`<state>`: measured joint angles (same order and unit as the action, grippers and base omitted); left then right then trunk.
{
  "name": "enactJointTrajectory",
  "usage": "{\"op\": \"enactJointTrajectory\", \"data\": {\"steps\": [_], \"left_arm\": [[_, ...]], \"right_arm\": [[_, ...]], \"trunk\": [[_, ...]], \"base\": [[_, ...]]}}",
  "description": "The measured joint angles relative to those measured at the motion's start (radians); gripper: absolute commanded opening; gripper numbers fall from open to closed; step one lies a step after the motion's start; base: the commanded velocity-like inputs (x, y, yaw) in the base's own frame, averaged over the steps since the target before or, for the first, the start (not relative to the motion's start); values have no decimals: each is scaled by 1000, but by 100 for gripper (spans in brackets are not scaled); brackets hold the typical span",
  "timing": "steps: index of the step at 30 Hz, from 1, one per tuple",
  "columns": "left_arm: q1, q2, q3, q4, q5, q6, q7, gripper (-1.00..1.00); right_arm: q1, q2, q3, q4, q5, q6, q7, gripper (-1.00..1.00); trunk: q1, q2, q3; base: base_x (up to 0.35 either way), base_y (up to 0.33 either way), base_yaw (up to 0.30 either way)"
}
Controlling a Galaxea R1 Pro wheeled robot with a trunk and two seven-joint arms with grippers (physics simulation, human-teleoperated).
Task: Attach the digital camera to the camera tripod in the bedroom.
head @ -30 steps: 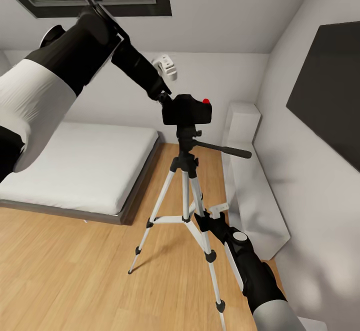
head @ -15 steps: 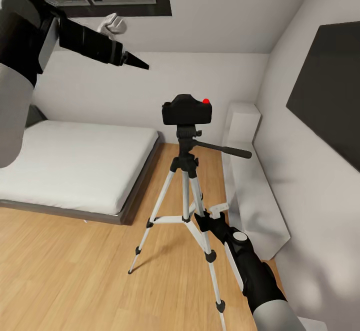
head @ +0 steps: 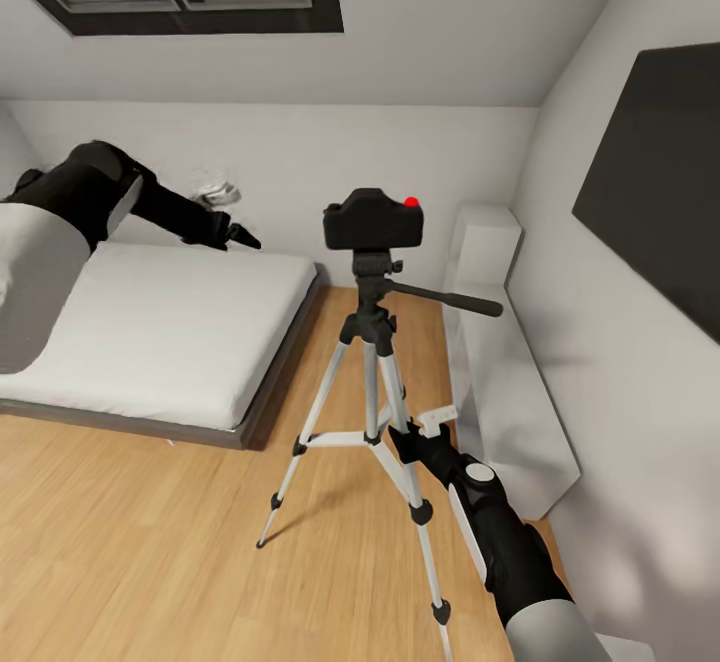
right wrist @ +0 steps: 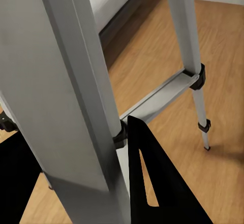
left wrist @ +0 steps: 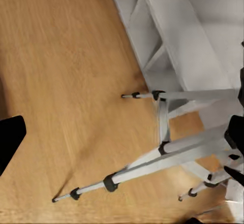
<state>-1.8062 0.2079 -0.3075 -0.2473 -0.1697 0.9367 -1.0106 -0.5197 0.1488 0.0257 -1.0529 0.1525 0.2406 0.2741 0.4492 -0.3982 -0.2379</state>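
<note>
**Camera seated on the tripod head, one arm bracing a leg**

Digital camera (head: 373,220) sits level on the black head of the camera tripod (head: 372,362), in the middle of the head view, red button at its upper right corner and the pan handle sticking out toward the right beneath it. Nothing grips it. Judging by its look, it is a small rigid box, light but top-heavy for such a slender stand, and smooth-sided; the safest hold would be across its two flat faces, low on the body, clear of the button. The tripod's thin telescoping legs look stiff yet easy to tip, so any push on the camera should go straight down.

The right gripper (head: 418,434) reaches up from the lower right of the head view to the tripod's near leg. In the right wrist view its dark fingers (right wrist: 152,183) stand either side of that pale leg (right wrist: 76,92), clamped on it or very nearly so.

The left gripper (head: 238,236) is at the left of the frame above the bed (head: 160,332), arm bent and stretched out level, well apart from the camera. Whether its fingers are apart or together I cannot tell.
</note>
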Motion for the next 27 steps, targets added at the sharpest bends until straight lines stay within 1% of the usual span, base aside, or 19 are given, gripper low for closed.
{"op": "enactJointTrajectory", "data": {"steps": [1, 2, 3, 4, 7, 8, 11, 12, 16, 17, 18, 19, 21, 22, 24, 27], "left_arm": [[25, 1, -1, 21, -2, -2, 30, 100], [72, 1, -1, 54, -4, -12, 96, 100], [109, 1, -1, 70, -7, -22, 134, 100], [134, 1, 0, 83, -5, -33, 172, 100], [213, 2, 2, 110, -2, -78, 283, 100], [263, 2, 4, 120, 0, -110, 350, 100], [342, 4, 5, 134, 3, -144, 446, 100], [386, 4, 6, 145, 5, -159, 506, 100], [465, 4, 12, 175, 23, -177, 622, 100], [495, 3, 12, 192, 41, -183, 670, 100], [531, 2, 14, 208, 68, -186, 708, 100], [549, 2, 17, 216, 84, -189, 722, 100], [588, 4, 20, 227, 117, -200, 742, 100], [632, 9, 21, 234, 153, -222, 753, 100], [686, 17, 21, 238, 193, -262, 759, 100], [769, 26, 21, 242, 257, -350, 763, 100]], "right_arm": [[0, 0, 0, -1, 2, 0, 0, -100], [0, 1, 1, 1, 2, 0, 0, -100], [0, 1, 0, -3, 7, 0, 0, -100], [0, 1, 1, 0, 2, 0, 0, -100], [0, 2, 1, -1, 5, 0, 0, -100], [0, 2, 1, 1, 4, -1, 1, -100], [0, 2, 1, -1, 6, 0, 1, -100], [0, 2, 1, 0, 4, -1, 1, -100], [0, 2, 1, -1, 6, -1, 1, -100], [0, 2, 1, -1, 5, -1, 1, -100], [0, 2, 1, -1, 7, -1, 1, -100], [0, 2, 1, -1, 6, -1, 1, -100], [0, 2, 1, -1, 6, -1, 1, -100], [0, 2, 1, 0, 5, -1, 2, -100], [0, 2, 1, -1, 6, -1, 2, -100], [0, 2, 2, -2, 7, -1, 3, -100]], "trunk": [[0, 0, 0], [0, 0, 0], [0, 1, 0], [0, 0, 0], [0, 0, 0], [0, 0, 0], [0, 0, 0], [0, 0, 0], [0, 0, 0], [0, 0, 0], [0, 0, 0], [0, 0, 0], [0, 0, 0], [0, 0, 0], [0, 0, 0], [0, 0, 0]], "base": [[0, 0, 0], [0, 0, 0], [0, 0, 0], [0, 0, 0], [0, 0, 0], [0, 0, 0], [0, 0, 0], [0, 0, 0], [0, 0, 0], [0, 0, 0], [0, 0, 0], [0, 0, 0], [0, 0, 0], [0, 0, 0], [0, 0, 0], [0, 0, 0]]}}
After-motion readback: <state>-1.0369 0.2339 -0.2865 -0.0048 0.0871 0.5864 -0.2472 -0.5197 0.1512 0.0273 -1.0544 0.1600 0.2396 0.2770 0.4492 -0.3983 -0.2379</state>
